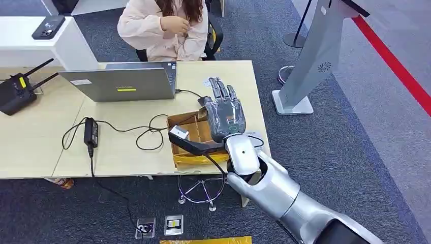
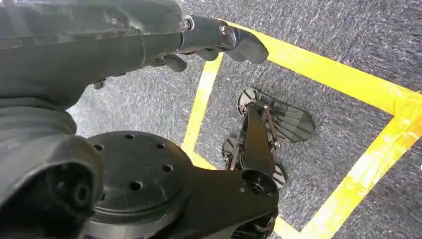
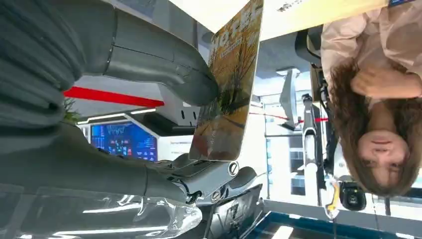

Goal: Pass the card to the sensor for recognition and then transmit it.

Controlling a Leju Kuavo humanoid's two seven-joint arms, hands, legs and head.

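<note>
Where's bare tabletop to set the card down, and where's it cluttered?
Free: the table strip left of the power adapter, below the router; also the patch between the adapter's cable loops and the cardboard box. Crowded: around the laptop and under the right hand, which holds the card.

I hold the card (image 3: 230,84) pinched between my right hand's thumb (image 3: 164,64) and fingers (image 3: 199,179). It is a thin, glossy rectangle printed in yellow, orange and brown, with pale lettering near one end. It stands on edge, clear of my palm, above the near right part of the table (image 1: 127,147), over the open cardboard box (image 1: 190,140). My right hand (image 1: 226,112) hides part of it from above.
</note>
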